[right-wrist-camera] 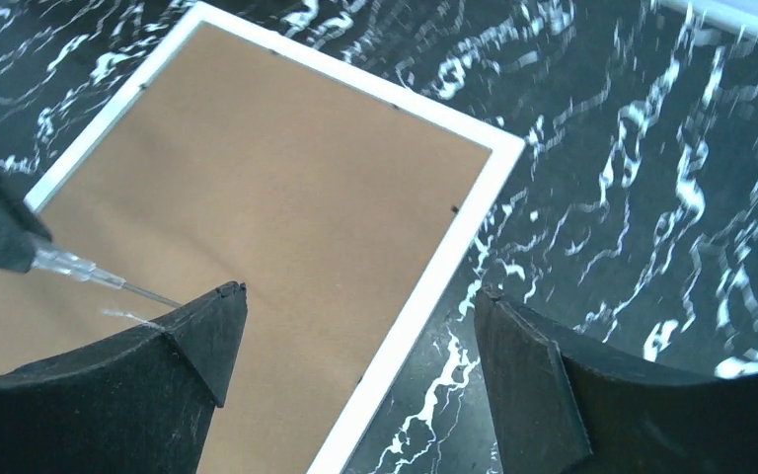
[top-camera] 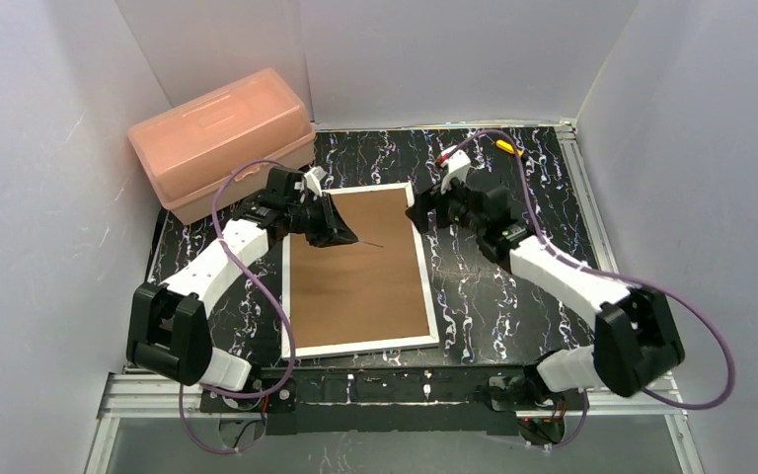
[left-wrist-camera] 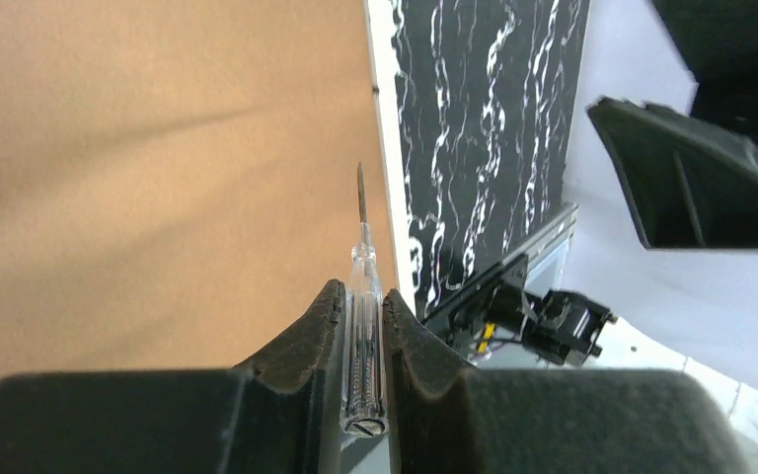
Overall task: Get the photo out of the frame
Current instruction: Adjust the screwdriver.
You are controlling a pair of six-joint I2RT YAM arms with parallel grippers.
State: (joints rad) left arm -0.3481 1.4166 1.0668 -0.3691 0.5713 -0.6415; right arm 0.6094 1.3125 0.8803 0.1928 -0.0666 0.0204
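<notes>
Under the left tool [top-camera: 342, 234], the frame [top-camera: 360, 286]

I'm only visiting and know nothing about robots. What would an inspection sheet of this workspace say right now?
Surface: black marbled table, flat.
Job's things: frame lies face down, brown back showing; photo not visible.
Clutter: pink plastic box at the far left corner.
Grippers: left gripper shut on a clear-handled screwdriver, tip over the brown back; right gripper open by the frame's far right corner.
Cables: purple cable loops off each arm.
Surroundings: white walls on three sides.
</notes>
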